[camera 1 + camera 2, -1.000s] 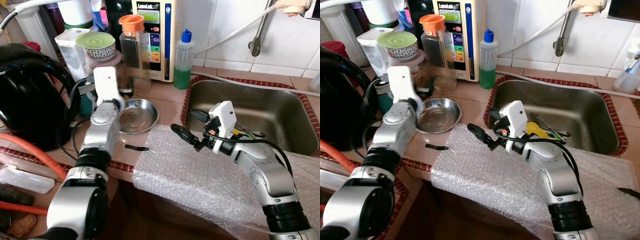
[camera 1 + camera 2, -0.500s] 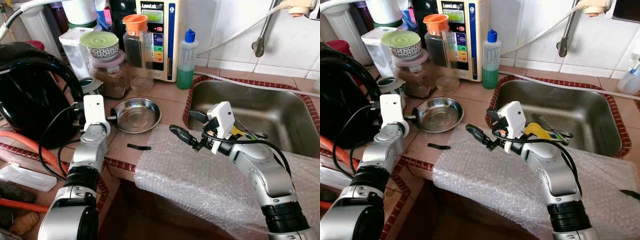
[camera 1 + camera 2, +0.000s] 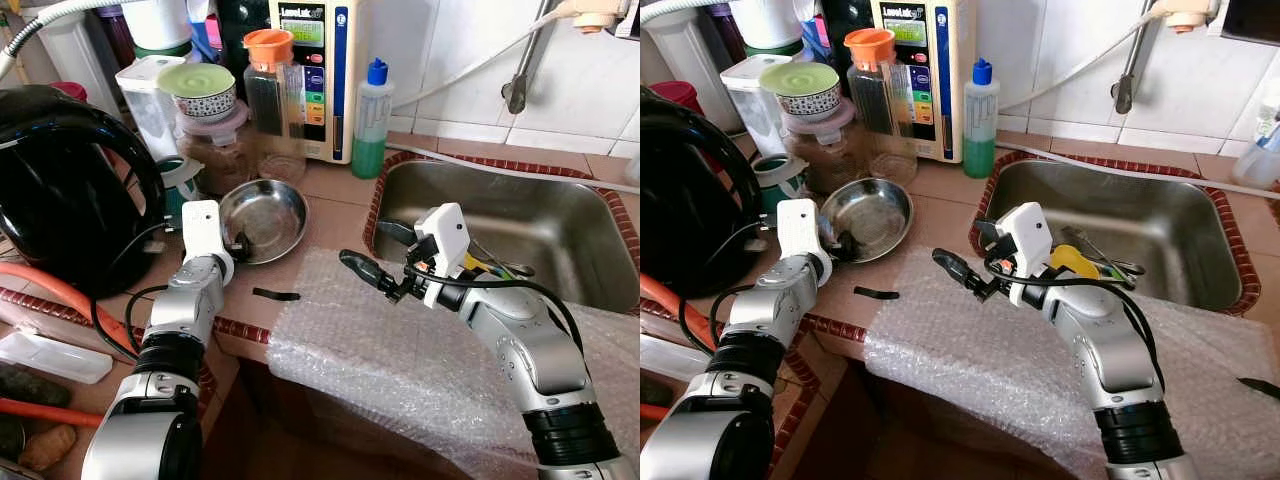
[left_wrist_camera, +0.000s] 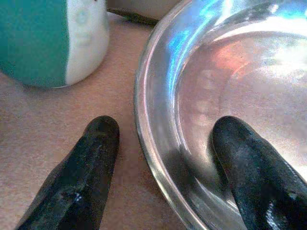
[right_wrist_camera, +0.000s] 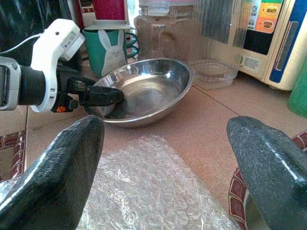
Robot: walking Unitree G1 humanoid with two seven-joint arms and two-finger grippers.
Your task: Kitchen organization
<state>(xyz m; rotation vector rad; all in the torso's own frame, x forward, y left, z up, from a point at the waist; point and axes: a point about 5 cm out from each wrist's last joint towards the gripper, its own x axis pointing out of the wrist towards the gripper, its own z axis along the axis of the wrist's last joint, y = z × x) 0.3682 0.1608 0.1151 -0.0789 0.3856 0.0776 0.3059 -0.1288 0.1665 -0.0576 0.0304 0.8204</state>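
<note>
Straddling the near rim of the steel bowl (image 3: 264, 206), the left pincer (image 3: 236, 244) is open, one finger inside, apparently ready to grip, while the right pincer (image 3: 378, 260) hovers wide open above the bubble wrap (image 3: 400, 350).

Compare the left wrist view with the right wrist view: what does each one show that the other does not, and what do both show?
The left wrist view alone shows, close up, one finger outside the bowl's rim and the other inside.

The right wrist view alone shows the bubble wrap, the rabbit on the teal mug, a clear jar, and the whole left gripper from outside.

Both show the steel bowl on the counter, with the teal mug beside it.
</note>
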